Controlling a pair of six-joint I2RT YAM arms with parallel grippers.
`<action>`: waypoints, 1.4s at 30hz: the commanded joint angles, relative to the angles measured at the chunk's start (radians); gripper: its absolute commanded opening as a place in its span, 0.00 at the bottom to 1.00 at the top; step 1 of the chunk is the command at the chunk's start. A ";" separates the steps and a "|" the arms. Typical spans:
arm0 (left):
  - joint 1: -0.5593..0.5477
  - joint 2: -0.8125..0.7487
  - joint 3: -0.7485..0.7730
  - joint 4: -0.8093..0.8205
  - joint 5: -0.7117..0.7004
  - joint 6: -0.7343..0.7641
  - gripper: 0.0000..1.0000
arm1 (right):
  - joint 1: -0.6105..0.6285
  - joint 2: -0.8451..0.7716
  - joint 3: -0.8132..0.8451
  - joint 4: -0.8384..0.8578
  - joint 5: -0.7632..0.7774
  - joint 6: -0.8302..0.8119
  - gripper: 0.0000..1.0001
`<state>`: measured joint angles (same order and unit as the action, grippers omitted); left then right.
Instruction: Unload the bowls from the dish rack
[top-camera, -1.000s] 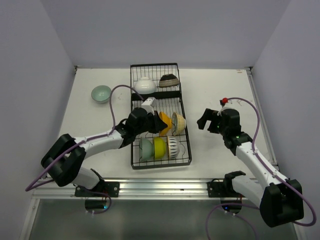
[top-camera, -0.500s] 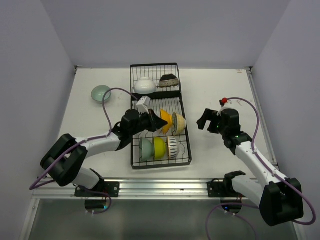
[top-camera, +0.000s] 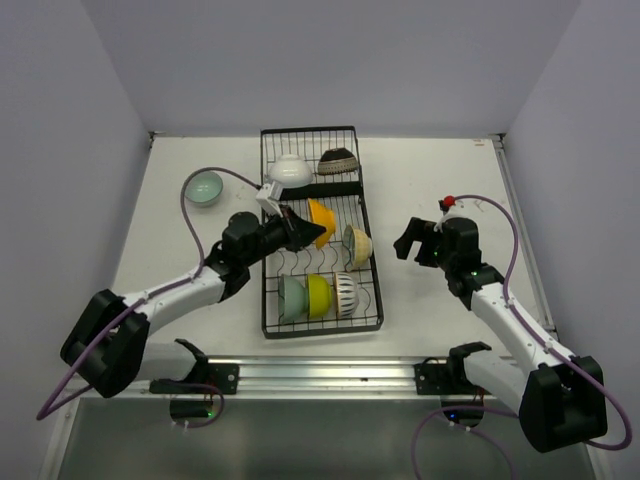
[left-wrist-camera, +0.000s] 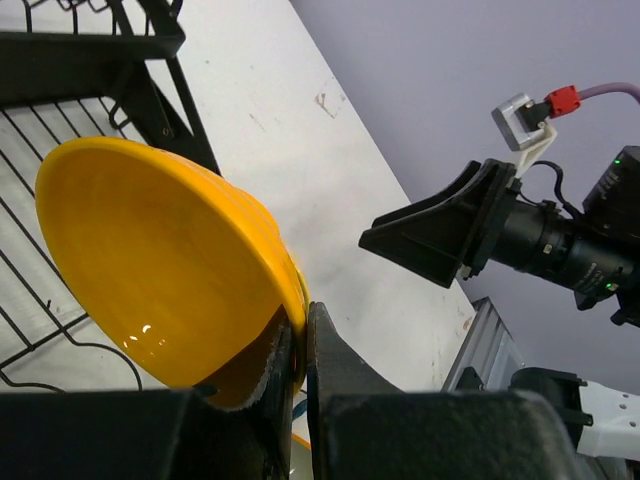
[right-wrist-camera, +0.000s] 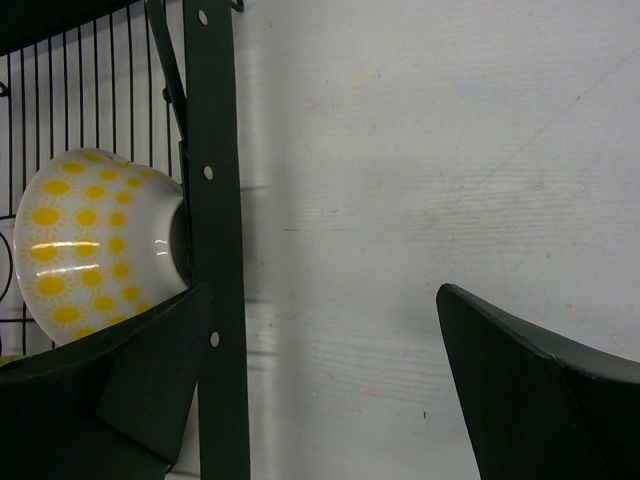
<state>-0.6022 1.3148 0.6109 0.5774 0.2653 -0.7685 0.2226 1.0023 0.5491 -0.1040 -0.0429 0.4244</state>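
Note:
The black wire dish rack (top-camera: 322, 331) lies along the table's middle. My left gripper (top-camera: 297, 228) is shut on the rim of the orange bowl (top-camera: 320, 220), holding it tilted above the rack's middle; up close one finger is inside the orange bowl (left-wrist-camera: 160, 260) and one outside, with the gripper (left-wrist-camera: 300, 330) pinching its edge. A white bowl (top-camera: 290, 170) and a dark patterned bowl (top-camera: 338, 161) sit in the far section. A cream dotted bowl (top-camera: 357, 243), a pale green bowl (top-camera: 292, 296), a yellow-green bowl (top-camera: 318, 295) and a striped bowl (top-camera: 345, 293) stand in the near section. My right gripper (top-camera: 412, 240) hangs open right of the rack.
Another pale green bowl (top-camera: 203, 186) rests on the table left of the rack. In the right wrist view the open gripper (right-wrist-camera: 322, 295) is over bare table beside the rack's side bar (right-wrist-camera: 212, 200) and the cream bowl (right-wrist-camera: 90, 240). Walls enclose the table on three sides.
My left gripper has lifted the orange bowl out from beside the cream bowl and carried it up and toward the far left. The right arm has not moved.

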 joint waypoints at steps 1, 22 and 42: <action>0.010 -0.113 0.075 -0.045 0.029 0.086 0.00 | 0.003 -0.004 0.025 0.020 0.014 -0.016 0.99; 0.364 -0.077 0.572 -1.054 -0.561 0.552 0.00 | 0.003 0.001 0.022 0.026 -0.002 -0.015 0.99; 0.463 0.451 0.986 -1.151 -0.641 0.649 0.00 | 0.004 0.039 0.044 0.013 -0.008 -0.019 0.98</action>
<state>-0.1642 1.7309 1.5482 -0.5663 -0.3496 -0.1600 0.2226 1.0290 0.5495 -0.1043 -0.0441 0.4232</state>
